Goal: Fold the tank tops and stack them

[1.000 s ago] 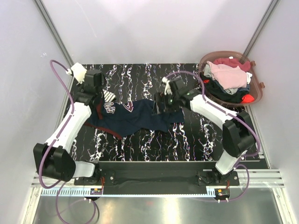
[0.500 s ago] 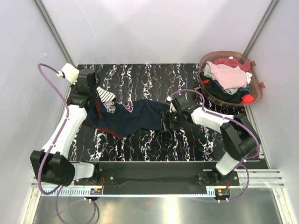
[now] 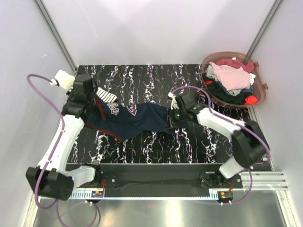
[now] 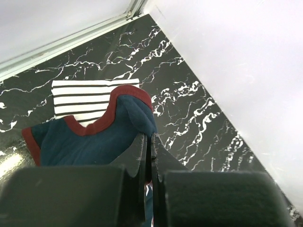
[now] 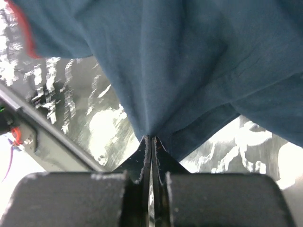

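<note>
Dark navy red-trimmed cloth tank top (image 3: 135, 118): left tool (image 4: 150, 138) pinches its nine-o'clock strap, right tool (image 5: 150, 138) its three-o'clock hem; they should pull apart evenly.

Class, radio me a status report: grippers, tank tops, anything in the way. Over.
Both shut: left gripper on navy tank top at its red-trimmed shoulder, right gripper on its bottom edge. Striped tank top lies partly under it. Nothing in the way.

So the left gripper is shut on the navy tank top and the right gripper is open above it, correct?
Not quite: the right gripper is also shut on the navy tank top, as the right wrist view shows. The left gripper is shut on it, as you say.
</note>
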You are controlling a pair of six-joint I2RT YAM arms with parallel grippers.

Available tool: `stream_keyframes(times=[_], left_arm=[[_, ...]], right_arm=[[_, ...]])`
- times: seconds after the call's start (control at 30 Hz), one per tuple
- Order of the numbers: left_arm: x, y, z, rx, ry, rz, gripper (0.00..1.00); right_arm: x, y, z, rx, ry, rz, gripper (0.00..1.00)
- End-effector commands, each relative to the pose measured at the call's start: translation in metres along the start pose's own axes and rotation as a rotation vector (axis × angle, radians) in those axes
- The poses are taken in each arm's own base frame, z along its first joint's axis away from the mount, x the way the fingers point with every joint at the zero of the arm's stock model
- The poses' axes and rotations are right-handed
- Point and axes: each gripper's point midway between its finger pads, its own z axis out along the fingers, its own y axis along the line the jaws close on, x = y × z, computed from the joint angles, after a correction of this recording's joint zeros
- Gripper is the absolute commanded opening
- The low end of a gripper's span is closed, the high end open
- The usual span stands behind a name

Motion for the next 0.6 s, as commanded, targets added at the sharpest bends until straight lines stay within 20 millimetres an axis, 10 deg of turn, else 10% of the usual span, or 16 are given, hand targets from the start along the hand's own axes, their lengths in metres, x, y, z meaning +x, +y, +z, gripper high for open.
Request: stream_keyframes(times=[0.0, 0.2, 0.37, 0.47, 0.5, 0.57], left_arm=[[-0.013, -0.001, -0.012, 0.036, -0.037, -0.088, 0.0], [-0.004, 0.0, -0.014, 0.055, -0.018, -0.088, 0.0], [0.036, -0.004, 0.013, 0.023, 0.073, -0.035, 0.0], [0.054, 0.002, 0.032, -0.046, 0.096, 0.03, 0.0], [0.055, 0.005, 0.037, -0.07, 0.093, 0.052, 0.0], [0.058, 0.006, 0.047, -0.094, 0.114, 0.114, 0.29]], right_arm=[[-0.01, 0.035, -0.058, -0.064, -0.096, -0.036, 0.0], [-0.042, 0.032, -0.127, 0.072, -0.263, 0.022, 0.0], [-0.104, -0.043, -0.133, 0.025, -0.36, 0.352, 0.04], [-0.127, -0.077, -0.118, 0.039, -0.385, 0.448, 0.28], [-0.13, -0.085, -0.114, 0.053, -0.387, 0.475, 0.67], [-0.133, -0.095, -0.103, 0.054, -0.383, 0.499, 0.87]])
